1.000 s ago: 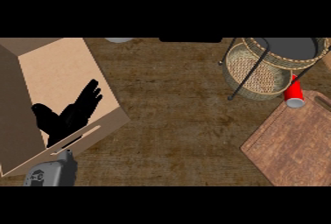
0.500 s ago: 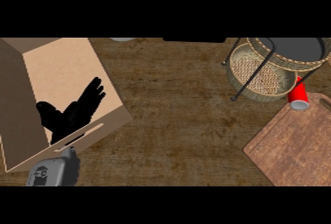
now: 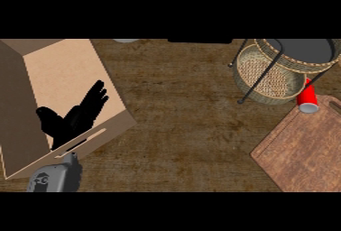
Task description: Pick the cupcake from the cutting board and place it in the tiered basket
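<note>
Left robot hand point(image 3: 75, 118): being held open, fingers straight, over the box point(image 3: 60, 72).
Cupcake: not being shown.
Advice: cutting board point(image 3: 303, 149) being searched first; basket point(image 3: 269, 76) being approached afterwards.

One view only, from the robot's head, looking steeply down onto the wooden counter point(image 3: 186, 117). It sits fairly close: the cardboard box point(image 3: 60, 81) is cut by the left edge, the cutting board point(image 3: 300, 149) by the right, the wire basket point(image 3: 279, 67) by the top.
</note>
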Available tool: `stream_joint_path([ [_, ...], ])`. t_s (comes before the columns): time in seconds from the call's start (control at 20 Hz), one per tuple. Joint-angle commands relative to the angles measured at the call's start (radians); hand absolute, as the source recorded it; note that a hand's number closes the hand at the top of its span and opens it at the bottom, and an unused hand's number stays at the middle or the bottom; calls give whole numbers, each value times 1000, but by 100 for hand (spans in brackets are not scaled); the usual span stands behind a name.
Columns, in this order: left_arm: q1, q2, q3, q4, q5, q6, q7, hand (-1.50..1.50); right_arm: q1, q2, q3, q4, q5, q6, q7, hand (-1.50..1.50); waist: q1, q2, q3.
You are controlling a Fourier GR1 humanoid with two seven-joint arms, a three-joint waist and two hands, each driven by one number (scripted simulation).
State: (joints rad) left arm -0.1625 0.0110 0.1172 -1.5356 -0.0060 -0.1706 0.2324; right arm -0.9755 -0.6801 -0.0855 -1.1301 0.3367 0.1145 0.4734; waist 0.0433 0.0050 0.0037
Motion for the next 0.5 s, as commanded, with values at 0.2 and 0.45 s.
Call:
stream_joint_path([
  [0.2, -29, -10, -47, 9, 10, -16, 56, 0, -89, 214, -85, 229, -58, -181, -94, 150, -7, 9, -2],
  [0.45, -71, -11, -44, 36, 16, -15, 83, 0, -129, 297, -90, 364, -90, -164, -264, -150, -11, 10, -3],
])
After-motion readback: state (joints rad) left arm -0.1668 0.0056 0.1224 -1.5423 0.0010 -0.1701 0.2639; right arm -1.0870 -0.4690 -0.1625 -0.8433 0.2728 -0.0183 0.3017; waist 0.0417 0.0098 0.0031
